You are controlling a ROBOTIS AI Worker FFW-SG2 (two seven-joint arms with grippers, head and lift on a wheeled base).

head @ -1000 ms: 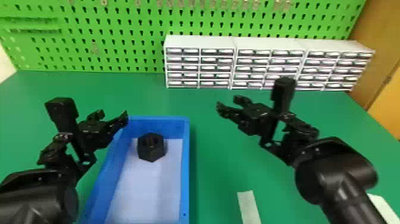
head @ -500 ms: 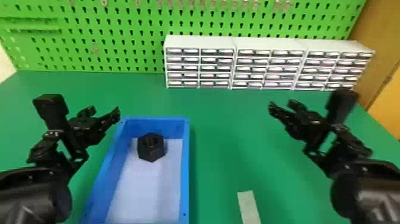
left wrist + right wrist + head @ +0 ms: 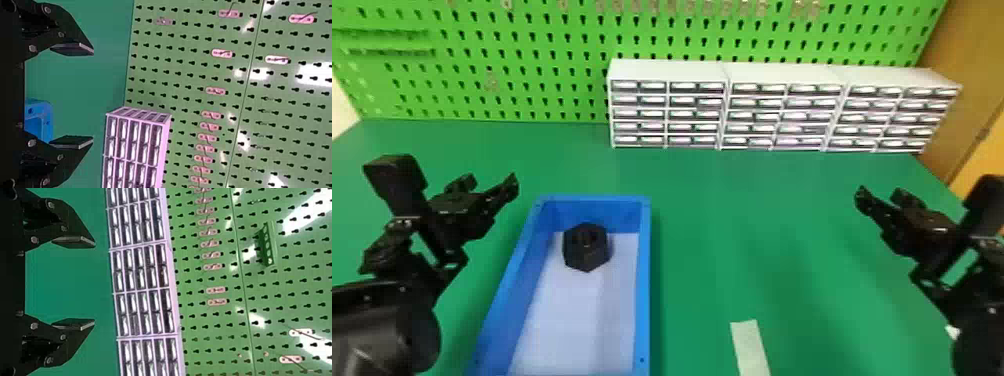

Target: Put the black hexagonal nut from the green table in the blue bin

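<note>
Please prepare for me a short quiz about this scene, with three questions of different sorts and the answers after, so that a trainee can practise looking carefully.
1. True or false: the black hexagonal nut lies inside the blue bin.

2. What is between the fingertips of the left gripper?
A) the black hexagonal nut
B) a drawer
C) nothing

3. Fill in one word: the white drawer units stand at the back of the green table, in front of a green board full of ____.

Key: 1 true; 2 C; 3 holes
</note>
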